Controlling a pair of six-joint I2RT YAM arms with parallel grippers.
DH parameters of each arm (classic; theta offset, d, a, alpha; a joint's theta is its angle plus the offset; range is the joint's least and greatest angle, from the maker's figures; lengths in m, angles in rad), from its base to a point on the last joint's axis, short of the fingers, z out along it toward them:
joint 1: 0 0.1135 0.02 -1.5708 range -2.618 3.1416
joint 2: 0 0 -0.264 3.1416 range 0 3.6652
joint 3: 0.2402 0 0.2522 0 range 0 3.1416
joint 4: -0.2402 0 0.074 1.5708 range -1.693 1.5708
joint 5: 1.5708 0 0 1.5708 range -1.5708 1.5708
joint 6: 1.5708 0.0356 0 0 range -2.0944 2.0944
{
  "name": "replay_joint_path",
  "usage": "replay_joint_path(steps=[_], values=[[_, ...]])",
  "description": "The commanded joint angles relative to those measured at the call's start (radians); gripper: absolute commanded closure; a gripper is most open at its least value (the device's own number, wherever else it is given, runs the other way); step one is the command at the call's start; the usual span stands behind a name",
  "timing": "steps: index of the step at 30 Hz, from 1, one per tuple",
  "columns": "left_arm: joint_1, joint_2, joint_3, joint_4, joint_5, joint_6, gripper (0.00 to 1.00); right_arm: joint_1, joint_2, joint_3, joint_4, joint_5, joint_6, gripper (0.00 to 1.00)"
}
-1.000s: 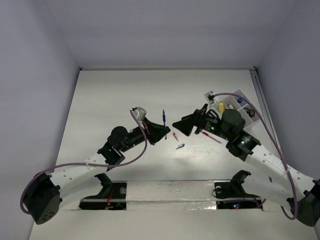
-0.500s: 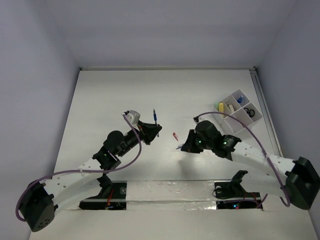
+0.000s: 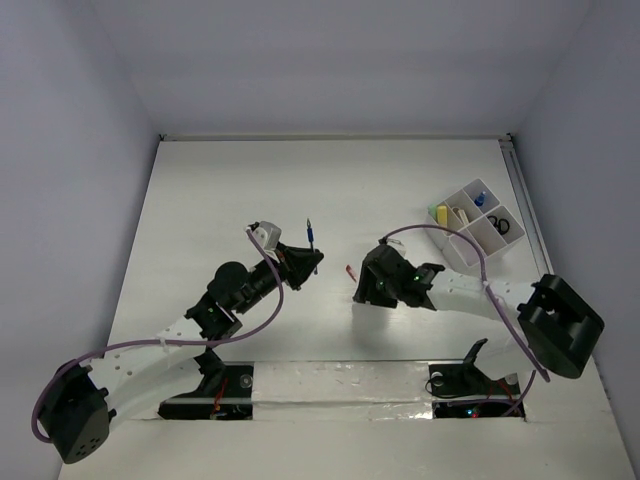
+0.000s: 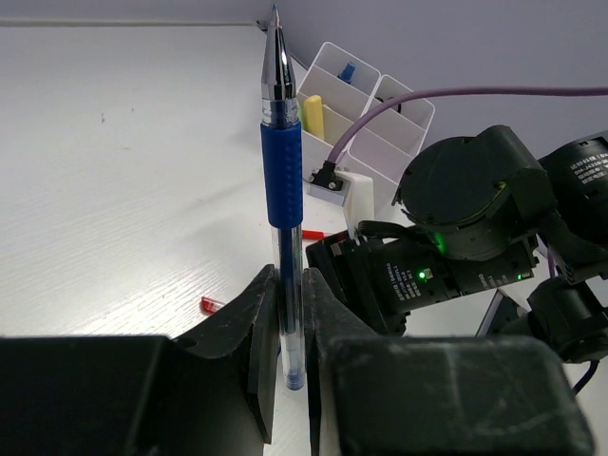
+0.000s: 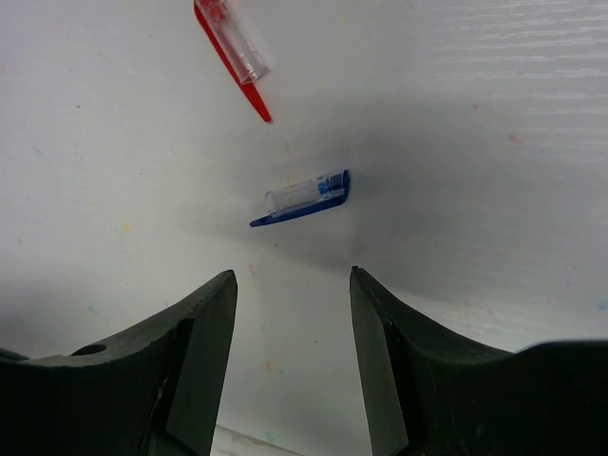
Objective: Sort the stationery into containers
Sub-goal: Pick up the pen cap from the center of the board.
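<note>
Tabletop (image 3: 220, 190), white and faintly grained, sits inside pale walls (image 3: 320, 70) that meet its left, far and right edges. We see its widest stretch along the far and left edges. The white organiser tray (image 3: 468, 250) sits at the right edge. Near the middle, our left claw (image 4: 290, 285) pinches the blue-white pen (image 4: 281, 171) upright. Our right claw (image 5: 293, 285) hangs spread, with the blue cap (image 5: 306, 197) just ahead of it and a red cap (image 5: 233, 43) nearby.
</note>
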Motion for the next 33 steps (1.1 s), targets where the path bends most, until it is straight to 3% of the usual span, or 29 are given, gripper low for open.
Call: replay_joint_path(steps=[1,16,28,33], values=[[0.004,-0.004,-0.007,0.062,0.02,0.008,1.0,0.005,0.026,0.047,0.008,0.089,0.03,0.43],[0.004,0.014,-0.007,0.08,0.046,0.001,1.0,0.005,0.204,0.184,-0.083,0.186,-0.029,0.55],[0.004,0.008,-0.01,0.088,0.051,-0.004,1.0,0.005,0.282,0.273,-0.206,0.212,-0.114,0.71],[0.004,0.014,-0.01,0.089,0.052,-0.004,1.0,0.005,0.313,0.296,-0.225,0.212,-0.131,0.69]])
